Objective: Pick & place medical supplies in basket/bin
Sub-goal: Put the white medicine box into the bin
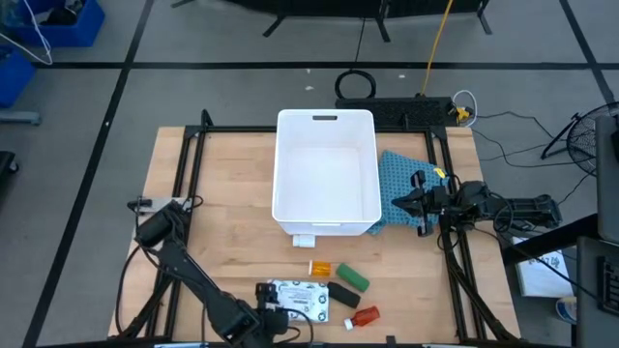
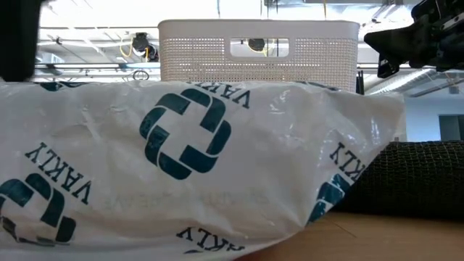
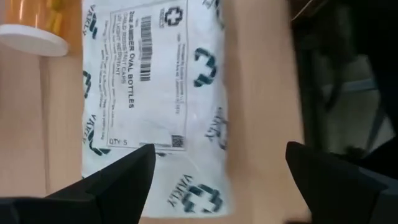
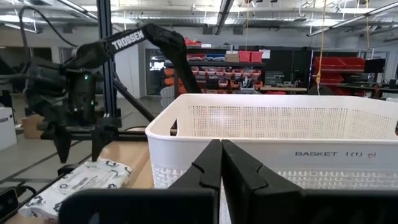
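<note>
The white printed packet (image 1: 302,301) lies flat near the table's near edge and fills the low view (image 2: 188,159). Behind its right end lies the orange-and-white vial (image 1: 319,268), and to its right lie the green block (image 1: 353,278), the black block (image 1: 341,295) and the red white-capped bottle (image 1: 366,315). My left gripper (image 3: 221,155) is open and points down just above the packet's left end (image 4: 81,177). One finger is over the packet and the other over bare wood. The white basket (image 1: 324,174) stands mid-table. My right gripper (image 4: 221,146) is shut and held up beside the basket's right wall (image 1: 395,203).
A blue patterned cloth (image 1: 401,184) lies under my right gripper, against the basket's right side. Black frame rails (image 1: 189,184) run along both table sides. Bare wood (image 1: 222,232) lies between the items and the basket, and to the basket's left.
</note>
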Robot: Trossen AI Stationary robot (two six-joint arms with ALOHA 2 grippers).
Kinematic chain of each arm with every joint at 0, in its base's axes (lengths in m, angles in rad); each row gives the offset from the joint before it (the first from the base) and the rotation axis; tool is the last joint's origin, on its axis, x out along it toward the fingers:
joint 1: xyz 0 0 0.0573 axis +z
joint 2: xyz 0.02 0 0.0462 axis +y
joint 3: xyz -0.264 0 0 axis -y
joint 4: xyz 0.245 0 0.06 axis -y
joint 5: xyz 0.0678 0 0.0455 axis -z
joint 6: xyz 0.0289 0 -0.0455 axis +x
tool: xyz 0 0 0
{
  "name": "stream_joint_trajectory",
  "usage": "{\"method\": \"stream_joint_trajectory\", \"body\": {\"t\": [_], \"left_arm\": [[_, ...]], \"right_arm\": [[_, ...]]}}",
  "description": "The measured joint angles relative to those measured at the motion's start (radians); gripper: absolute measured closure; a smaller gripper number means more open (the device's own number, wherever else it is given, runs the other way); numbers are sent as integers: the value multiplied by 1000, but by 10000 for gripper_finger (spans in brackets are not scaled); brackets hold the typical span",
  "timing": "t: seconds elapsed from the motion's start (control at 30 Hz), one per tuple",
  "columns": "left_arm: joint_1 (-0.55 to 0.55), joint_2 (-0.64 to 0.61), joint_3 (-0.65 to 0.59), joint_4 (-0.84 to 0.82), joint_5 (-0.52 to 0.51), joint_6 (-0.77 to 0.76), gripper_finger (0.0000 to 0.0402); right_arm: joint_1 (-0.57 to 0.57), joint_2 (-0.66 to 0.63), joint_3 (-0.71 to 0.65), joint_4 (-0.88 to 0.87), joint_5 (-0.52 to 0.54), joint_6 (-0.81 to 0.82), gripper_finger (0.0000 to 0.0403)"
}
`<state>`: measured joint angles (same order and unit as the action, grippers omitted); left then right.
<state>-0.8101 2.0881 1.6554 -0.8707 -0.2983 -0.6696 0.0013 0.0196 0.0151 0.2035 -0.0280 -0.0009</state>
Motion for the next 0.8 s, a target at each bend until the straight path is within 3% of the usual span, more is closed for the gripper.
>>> {"method": "stream_joint_trajectory", "body": {"t": [0.27,0.4,0.53,0.8], "left_arm": [[7,82,4,-92,-82,-7,35],[6,100,5,-113,-95,-10,55],[7,96,5,-113,-79,-12,120],[7,43,0,-99,-12,-18,313]], "right_arm": [[0,3,0,2,0,20,403],[0,3,0,2,1,20,403],[0,3,0,2,1,20,403],[0,3,0,2,1,20,403]]}}
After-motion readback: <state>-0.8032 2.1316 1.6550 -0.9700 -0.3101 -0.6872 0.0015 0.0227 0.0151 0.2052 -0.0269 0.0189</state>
